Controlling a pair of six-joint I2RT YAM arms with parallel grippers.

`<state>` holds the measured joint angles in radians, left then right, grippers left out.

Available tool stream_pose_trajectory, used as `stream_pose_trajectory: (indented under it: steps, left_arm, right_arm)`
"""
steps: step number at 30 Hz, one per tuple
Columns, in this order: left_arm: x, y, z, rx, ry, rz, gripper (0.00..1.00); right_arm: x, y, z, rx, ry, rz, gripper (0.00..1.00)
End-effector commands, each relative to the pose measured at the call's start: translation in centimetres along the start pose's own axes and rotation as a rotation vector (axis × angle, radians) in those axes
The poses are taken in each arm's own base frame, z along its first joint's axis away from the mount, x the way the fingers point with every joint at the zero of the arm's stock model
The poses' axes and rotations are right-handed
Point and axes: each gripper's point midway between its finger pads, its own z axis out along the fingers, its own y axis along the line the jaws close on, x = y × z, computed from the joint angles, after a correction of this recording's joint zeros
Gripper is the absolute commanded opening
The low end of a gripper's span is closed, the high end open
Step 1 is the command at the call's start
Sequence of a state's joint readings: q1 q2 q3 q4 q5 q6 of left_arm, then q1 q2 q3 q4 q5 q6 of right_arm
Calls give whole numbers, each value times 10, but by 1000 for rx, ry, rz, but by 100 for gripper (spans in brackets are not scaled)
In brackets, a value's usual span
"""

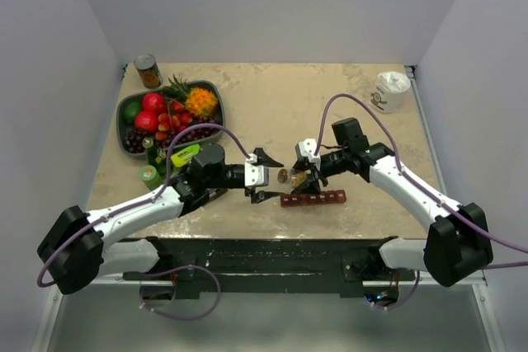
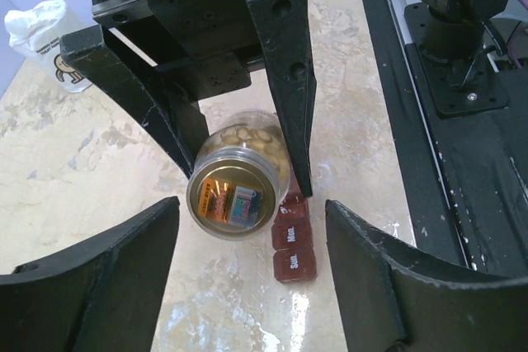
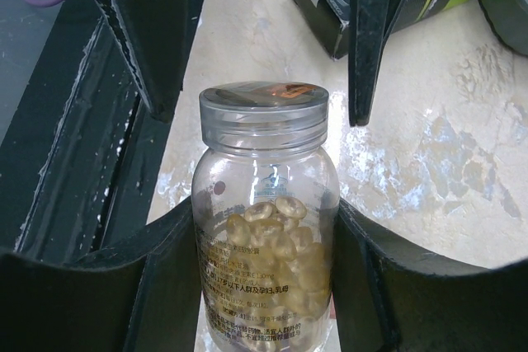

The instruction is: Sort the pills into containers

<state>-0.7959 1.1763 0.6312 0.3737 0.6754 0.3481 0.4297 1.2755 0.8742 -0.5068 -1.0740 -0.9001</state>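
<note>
Clear plastic pill bottle (image 3: 264,228), partly filled with tan-orange pills (image 3: 276,241), is clamped on its side between the fingers of the right gripper (image 1: 295,176) at the centre of the top view. Its cap faces the left gripper (image 1: 267,176), whose jaws stand wide apart just short of the cap.

Just below the bottle, the dark red weekly pill organiser (image 1: 313,199) lies with its lids shut near the lower edge of the table (image 1: 330,113).

A fruit bowl (image 1: 121,117), a metal can (image 1: 148,72) and a green box (image 1: 186,155) sit at upper left. A white cup (image 1: 390,91) stands at upper right, well apart from the bottle.
</note>
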Motion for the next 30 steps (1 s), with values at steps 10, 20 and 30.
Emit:
stream_pose_trajectory:
  steps: [10, 20, 30]
  left_arm:
    - [-22, 14, 17, -35, -80, -77, 29]
    - [11, 26, 14, -304, 7, -789, 0]
    - [7, 14, 27, -341, -19, -1440, 11]
  right_arm:
    - [-5, 5, 2, -14, -15, -44, 15]
    - [1, -25, -2, 140, 38, -1, 12]
    - [10, -45, -6, 249, 81, 24, 10]
